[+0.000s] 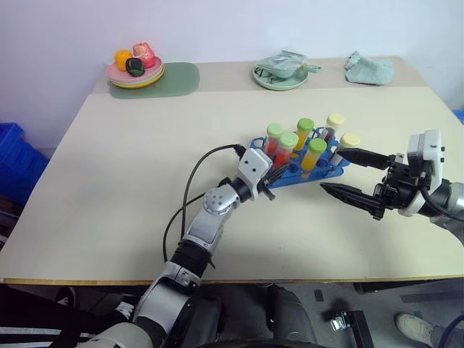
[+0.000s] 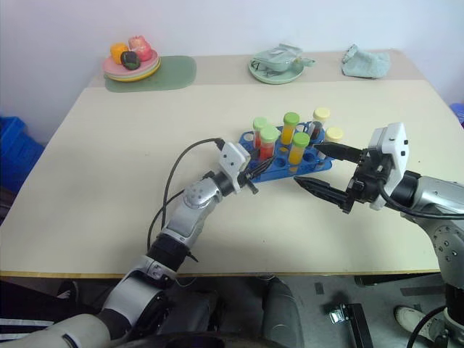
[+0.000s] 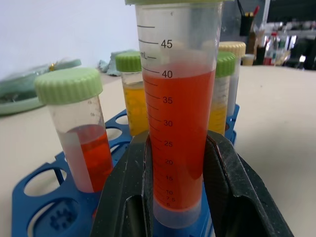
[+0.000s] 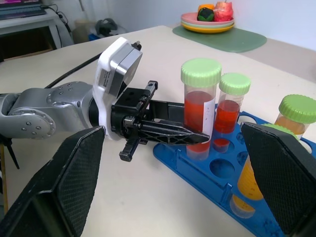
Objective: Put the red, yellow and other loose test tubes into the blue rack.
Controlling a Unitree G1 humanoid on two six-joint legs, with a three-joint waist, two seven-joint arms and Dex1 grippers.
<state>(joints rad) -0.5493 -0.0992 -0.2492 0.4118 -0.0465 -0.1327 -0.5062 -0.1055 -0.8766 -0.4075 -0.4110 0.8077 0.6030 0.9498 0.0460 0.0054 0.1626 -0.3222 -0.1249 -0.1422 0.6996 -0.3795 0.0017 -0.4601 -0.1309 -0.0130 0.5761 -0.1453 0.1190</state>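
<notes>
The blue rack (image 1: pixel 301 178) lies on the table right of centre with several capped tubes standing in it. My left gripper (image 1: pixel 274 174) is shut on a green-capped tube of red liquid (image 3: pixel 177 123), which is held upright just above a hole at the rack's near left end. A second red tube (image 3: pixel 91 148) stands just beside it. Behind them are yellow tubes with green caps (image 1: pixel 315 154) and cream-capped tubes (image 1: pixel 349 141). My right gripper (image 2: pixel 307 162) stands open at the rack's right end, level and pointing left, with nothing between its fingers (image 4: pixel 74 173).
At the back of the table, a plate of toy fruit (image 1: pixel 136 71) sits on a green mat (image 1: pixel 177 78). A green plate with a packet (image 1: pixel 281 72) and a crumpled cloth (image 1: pixel 370 69) lie further right. A blue crate (image 1: pixel 14 159) stands left of the table.
</notes>
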